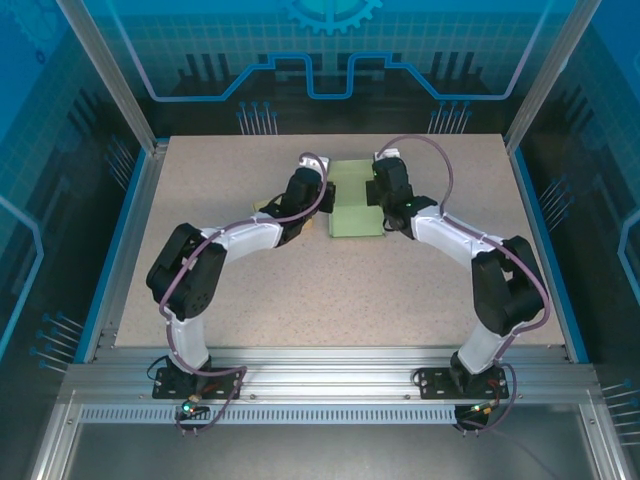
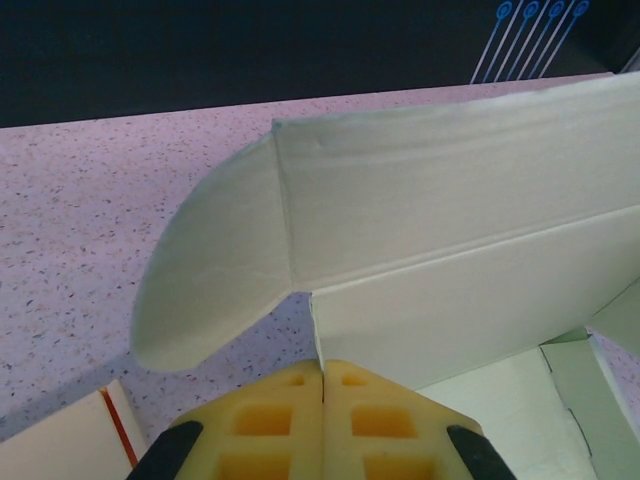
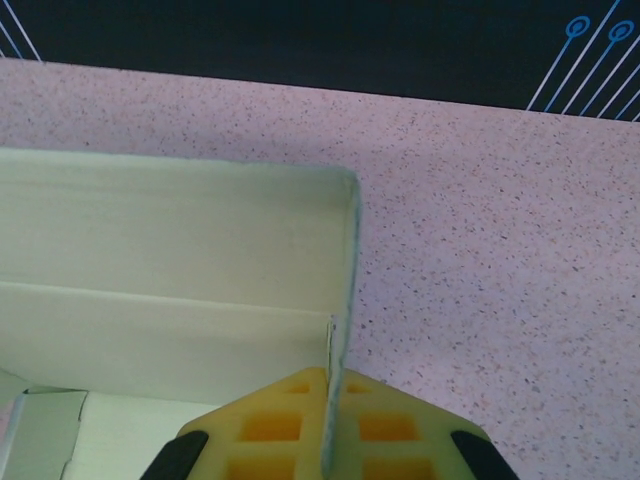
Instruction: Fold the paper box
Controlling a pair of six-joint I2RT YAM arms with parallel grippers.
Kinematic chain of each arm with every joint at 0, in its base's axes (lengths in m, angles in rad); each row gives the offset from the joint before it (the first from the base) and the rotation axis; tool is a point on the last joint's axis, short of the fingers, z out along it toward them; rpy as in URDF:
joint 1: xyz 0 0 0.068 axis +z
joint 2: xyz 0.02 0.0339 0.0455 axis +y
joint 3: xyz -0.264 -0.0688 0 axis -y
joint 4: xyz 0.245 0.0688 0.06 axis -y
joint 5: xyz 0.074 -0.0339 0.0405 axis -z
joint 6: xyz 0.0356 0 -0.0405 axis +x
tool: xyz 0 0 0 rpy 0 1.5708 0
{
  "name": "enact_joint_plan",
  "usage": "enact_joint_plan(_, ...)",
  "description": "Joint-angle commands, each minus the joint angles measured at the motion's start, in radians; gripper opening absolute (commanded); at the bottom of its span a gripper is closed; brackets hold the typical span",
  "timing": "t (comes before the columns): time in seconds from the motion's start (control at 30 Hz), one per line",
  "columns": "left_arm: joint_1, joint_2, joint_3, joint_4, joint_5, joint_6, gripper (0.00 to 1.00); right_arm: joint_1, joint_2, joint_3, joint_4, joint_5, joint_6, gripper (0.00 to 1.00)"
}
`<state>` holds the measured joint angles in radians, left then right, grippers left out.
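Left gripper [image 2: 322, 400] is clamped on a wall edge of the paper box [image 2: 440, 220]. I see the right gripper [image 3: 330, 405] pinching the opposite wall between its 2 fingers [image 3: 270, 425].

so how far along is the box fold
Done: the paper box has its long far panel standing up. In hand: left jaws and right jaws are each shut on one end of it. Left: the rounded flap sticks out untucked and the top is open.

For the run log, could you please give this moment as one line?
left end effector: shut on paper box edge | right end effector: shut on paper box edge
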<state>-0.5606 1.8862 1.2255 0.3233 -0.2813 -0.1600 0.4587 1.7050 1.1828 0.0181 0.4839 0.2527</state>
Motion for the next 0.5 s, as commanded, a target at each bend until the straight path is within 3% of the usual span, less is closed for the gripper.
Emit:
enact_joint_plan(0.0,-0.073,0.017,-0.023,0.14,0.062,-0.017,0.0,0.078,0.03,-0.035,0.118,-0.113,0.048,0.0)
enact_joint_plan(0.47,-0.105,0.009,-0.122,0.194,0.003,-0.002,0.0,0.103,0.024,-0.135,0.203,-0.127,0.125,0.0)
